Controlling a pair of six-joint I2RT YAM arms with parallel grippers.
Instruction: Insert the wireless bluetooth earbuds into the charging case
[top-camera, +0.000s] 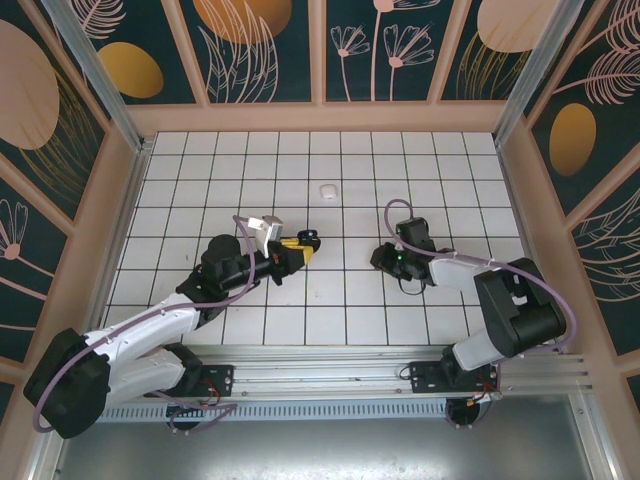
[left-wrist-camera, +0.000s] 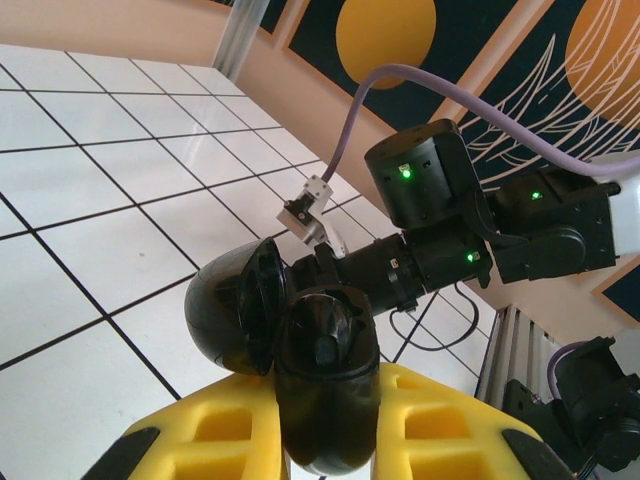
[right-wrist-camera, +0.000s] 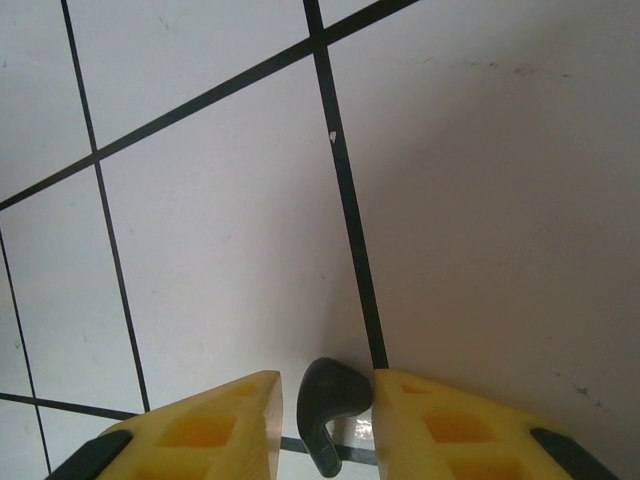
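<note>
In the left wrist view my left gripper (left-wrist-camera: 328, 405) is shut on the black charging case (left-wrist-camera: 330, 350), its yellow fingers (left-wrist-camera: 215, 435) pressing both sides. The case's lid (left-wrist-camera: 235, 320) hangs open to the left, showing the dark well. From above, that gripper (top-camera: 305, 243) sits mid-table with the case (top-camera: 309, 237) at its tip. A black earbud (right-wrist-camera: 332, 400) with a short stem lies on the tile between the fingers of my right gripper (right-wrist-camera: 327, 388). It touches the right finger, and a narrow gap remains at the left one. The right gripper (top-camera: 381, 259) is low over the floor.
A small white object (top-camera: 327, 189) lies on a tile farther back, between the two arms. The right arm (left-wrist-camera: 440, 220) with its purple cable faces the held case at close range. Wooden walls (top-camera: 320, 115) bound the white tiled floor (top-camera: 330, 300).
</note>
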